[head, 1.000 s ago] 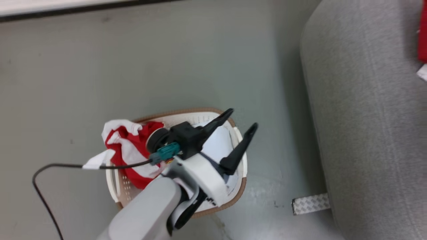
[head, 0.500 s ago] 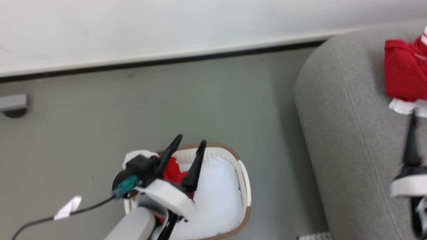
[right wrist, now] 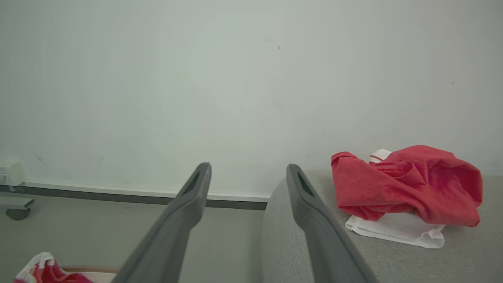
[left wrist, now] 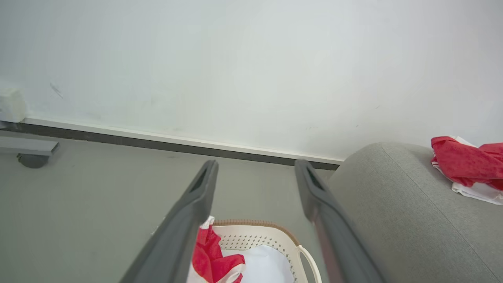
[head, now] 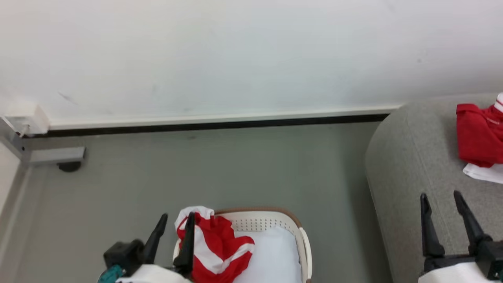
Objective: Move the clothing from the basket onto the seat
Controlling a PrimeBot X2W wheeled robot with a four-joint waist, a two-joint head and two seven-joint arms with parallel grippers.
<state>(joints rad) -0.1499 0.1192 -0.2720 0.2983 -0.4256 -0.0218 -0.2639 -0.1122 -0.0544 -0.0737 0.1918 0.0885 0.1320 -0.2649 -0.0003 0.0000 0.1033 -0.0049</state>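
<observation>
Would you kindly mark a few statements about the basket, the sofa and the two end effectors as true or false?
1. A striped garment lies in the basket. True.
2. The sofa holds no clothing. False: a red garment lies on a white cloth there.
3. The left end effector grips the striped garment. False: it is open, holding nothing.
4. The right end effector is open. True.

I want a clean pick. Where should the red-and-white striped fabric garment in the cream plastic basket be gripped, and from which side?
Probably the raised bunch of the red-and-white striped garment heaped at the left rim of the cream perforated basket, from above with the open left gripper: the folds stand proud there, above the basket wall.
</observation>
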